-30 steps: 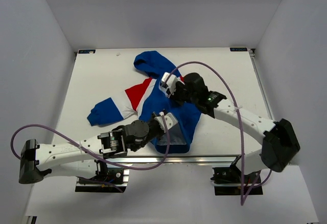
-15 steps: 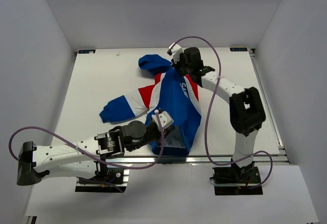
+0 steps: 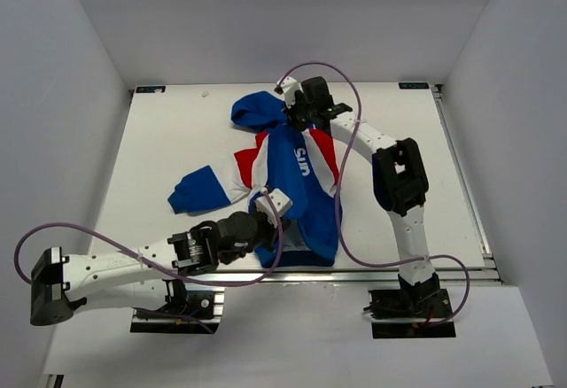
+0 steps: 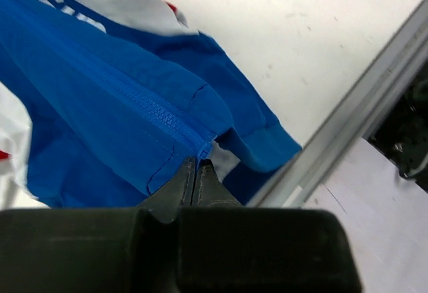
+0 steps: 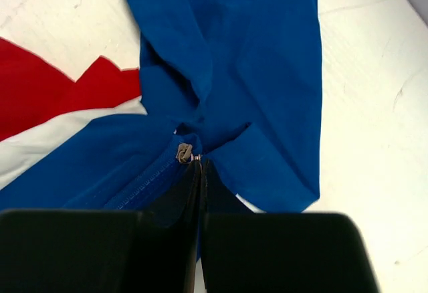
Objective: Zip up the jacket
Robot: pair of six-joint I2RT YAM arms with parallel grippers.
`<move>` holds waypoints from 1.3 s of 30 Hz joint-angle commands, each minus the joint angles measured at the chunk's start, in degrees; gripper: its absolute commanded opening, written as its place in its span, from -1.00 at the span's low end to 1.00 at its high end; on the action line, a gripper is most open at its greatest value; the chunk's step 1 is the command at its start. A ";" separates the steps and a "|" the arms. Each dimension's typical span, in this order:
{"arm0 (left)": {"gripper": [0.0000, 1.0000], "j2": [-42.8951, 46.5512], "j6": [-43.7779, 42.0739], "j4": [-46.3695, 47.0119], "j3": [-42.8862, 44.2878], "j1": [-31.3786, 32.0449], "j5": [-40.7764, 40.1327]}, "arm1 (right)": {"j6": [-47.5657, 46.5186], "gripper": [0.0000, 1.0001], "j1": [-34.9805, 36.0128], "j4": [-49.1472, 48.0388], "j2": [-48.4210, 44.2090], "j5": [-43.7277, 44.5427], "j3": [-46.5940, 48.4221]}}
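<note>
i see the jacket (image 3: 297, 184) lying flat on the white surface (image 3: 168, 140), hood (image 3: 261, 109) at the far end, hem toward the arm bases and one sleeve (image 3: 199, 189) spread out to the left. the left fingers (image 4: 194, 172) are pressed tight together, pinching the hem right where the zipper (image 4: 147, 109) ends, near the front edge of the surface. the right fingers (image 5: 199, 172) sit at the collar, just below the hood, squeezed together on the tab of the zip pull (image 5: 183, 152), which shows at their tips. between the two grips the blue front runs straight, white lettering (image 3: 301, 159) visible beside the teeth.
</note>
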State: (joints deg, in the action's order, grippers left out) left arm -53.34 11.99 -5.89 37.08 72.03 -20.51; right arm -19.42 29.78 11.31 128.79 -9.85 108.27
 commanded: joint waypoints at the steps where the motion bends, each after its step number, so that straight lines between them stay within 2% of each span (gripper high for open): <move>1: -1.00 0.44 7.34 1.32 -0.78 4.35 14.45 | -0.01 -1.00 -4.91 -12.81 -5.47 4.94 -4.26; 2: -1.00 -0.18 7.87 -0.07 -0.96 4.26 14.10 | 0.61 -0.54 -4.91 -12.20 -7.92 3.97 -5.86; 3: -0.92 -0.79 9.09 -1.39 -0.96 4.35 14.10 | 1.05 -0.26 -4.91 -11.75 -9.07 1.52 -7.27; 4: -0.60 -2.36 9.54 -2.71 -0.44 4.35 14.18 | 1.49 0.01 -4.91 -11.49 -10.22 0.54 -9.63; 5: 0.33 -3.34 9.72 -5.68 0.09 4.35 14.62 | 2.10 0.74 -4.91 -11.40 -12.32 -0.25 -10.52; 6: 0.82 -4.30 10.42 -7.71 1.05 4.26 14.71 | 3.24 0.79 -4.91 -11.40 -13.29 -1.39 -11.32; 7: 0.96 -6.05 10.86 -9.99 3.41 4.26 14.45 | 3.86 0.79 -4.91 -9.66 -14.26 -1.49 -11.67; 10: 0.96 -6.86 11.30 -17.64 6.85 4.26 14.01 | 7.02 0.79 -4.91 -6.75 -18.56 0.17 -11.07; 12: 0.96 -5.73 12.17 -18.10 7.13 4.26 11.92 | 9.47 0.79 -4.99 -4.82 -20.24 3.58 -10.62; 15: 0.96 -3.53 16.82 -20.12 7.13 4.00 3.67 | 16.59 0.79 -6.22 -1.22 -23.75 8.77 -10.45; 16: 0.96 -3.18 19.45 -22.47 8.78 3.47 -2.63 | 21.83 0.79 -7.01 0.19 -25.15 9.05 -10.45; 17: 0.96 -3.26 21.83 -24.06 9.93 2.34 -5.39 | 24.75 0.79 -9.19 2.03 -25.86 8.71 -10.45; 18: 0.96 -3.52 24.20 -26.08 11.51 -2.02 -8.03 | 27.48 0.79 -10.52 3.79 -26.57 8.01 -10.79; 20: 0.96 -4.14 25.19 -28.30 14.84 -9.33 -6.83 | 33.73 0.79 -12.89 8.97 -29.73 7.91 -12.37; 21: 0.96 -4.40 25.62 -28.12 15.47 -17.98 -5.43 | 34.35 0.79 -14.38 10.21 -31.22 8.87 -15.86; 23: 0.96 -5.28 25.98 -26.89 16.53 -26.72 -3.22 | 36.28 0.79 -15.36 10.40 -36.93 15.16 -20.97; 24: 0.96 -6.85 25.72 -26.72 18.45 -35.47 -1.48 | 36.99 0.79 -16.15 9.88 -39.21 16.51 -26.65; 28: 0.96 -11.16 25.80 -27.67 24.87 -53.01 5.48 | 39.72 0.79 -17.82 8.38 -51.67 18.54 -37.92; 29: 0.96 -12.13 26.33 -28.47 26.10 -55.83 8.09 | 39.72 0.79 -17.83 9.33 -53.19 19.77 -39.43; 30: 0.96 -13.09 26.42 -29.26 28.72 -61.34 9.60 | 39.98 0.79 -17.83 10.21 -54.77 20.47 -40.58; 32: 0.96 -16.17 26.07 -31.72 30.94 -65.86 14.33 | 39.81 0.79 -17.83 11.88 -58.91 22.49 -43.66; 34: 0.96 -17.84 25.54 -33.91 33.14 -69.12 14.01 | 40.34 0.79 -17.74 12.42 -62.76 24.25 -46.20; 36: 0.96 -17.59 24.84 -34.97 33.50 -69.30 7.81 | 41.82 0.79 -17.83 13.03 -65.06 26.45 -48.05; 39: 0.97 -14.87 25.10 -35.94 32.44 -69.48 2.77 | 42.71 0.79 -17.74 14.35 -68.58 27.51 -50.08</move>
State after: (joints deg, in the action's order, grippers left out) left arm -71.48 37.43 -38.50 68.58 2.48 -13.47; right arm 21.04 11.90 24.53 62.67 13.89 59.55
